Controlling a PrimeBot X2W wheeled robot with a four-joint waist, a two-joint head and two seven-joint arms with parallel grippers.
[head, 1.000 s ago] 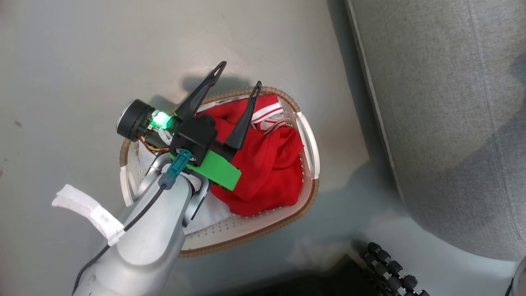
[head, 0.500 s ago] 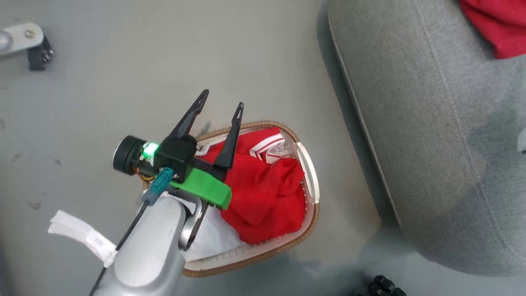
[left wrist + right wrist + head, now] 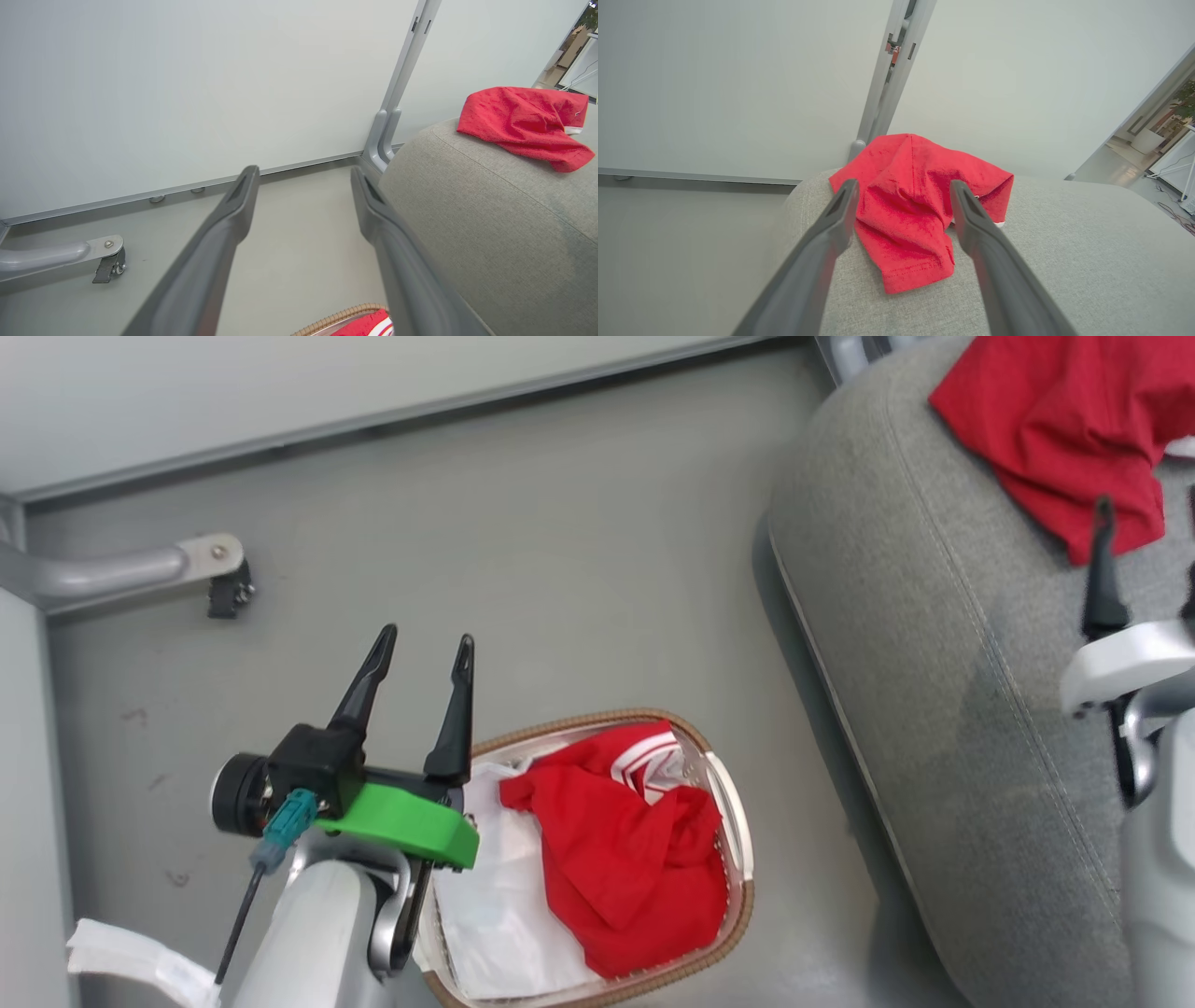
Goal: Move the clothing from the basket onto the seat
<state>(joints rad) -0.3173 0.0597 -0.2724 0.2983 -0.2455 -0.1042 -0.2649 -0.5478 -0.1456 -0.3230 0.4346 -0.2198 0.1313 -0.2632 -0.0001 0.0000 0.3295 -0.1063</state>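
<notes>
Head view: left claw (image 3: pixel 426 637) open, empty, just left of the basket (image 3: pixel 740 896). One red garment (image 3: pixel 625 868) lies in the basket. Right of the basket, right claw (image 3: pixel 903 186) open, empty, near second garment (image 3: pixel 915 210) on the seat (image 3: pixel 934 663).

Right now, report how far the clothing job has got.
Done: one red garment lies on the seat. In hand: nothing; the right gripper and left gripper are both open and empty. Left: another red garment, white-trimmed, sits in the basket.
</notes>
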